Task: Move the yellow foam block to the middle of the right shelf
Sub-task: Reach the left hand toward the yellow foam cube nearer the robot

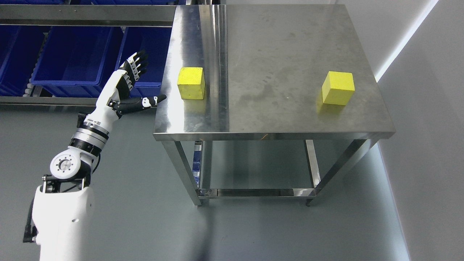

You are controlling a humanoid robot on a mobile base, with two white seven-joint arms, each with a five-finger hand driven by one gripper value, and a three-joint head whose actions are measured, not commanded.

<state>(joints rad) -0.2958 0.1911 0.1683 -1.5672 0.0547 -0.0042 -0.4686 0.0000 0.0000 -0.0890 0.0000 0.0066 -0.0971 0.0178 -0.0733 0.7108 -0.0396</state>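
- Left hand (pixel 132 85) raised off the left edge of the steel table (pixel 290 119), fingers spread wide, thumb pointing toward the table edge — nothing held.
- Right arm not to be seen.
- Two yellow foam blocks on the tabletop. The near-left block (pixel 191 83) sits just beside the seam (pixel 219 65) running down the steel, near the hand but not touched by it. The right block (pixel 338 87) rests toward the right edge, well apart from the hand.
- Which block is meant I cannot tell; the left one is in reach of the working arm.
- Blue bins (pixel 78 54) sit on the rack behind the hand. No shelf with a middle level shows clearly, only the table's lower rail.
- Handling, my guess — foam, so light and somewhat soft; it should give under the fingers rather than slip. Squeeze gently on two opposite side faces, thumb on one, fingers on the other, about mid-height.
- Risk: the polished steel looks slick, so a sideways nudge may push the block along before the grip closes.
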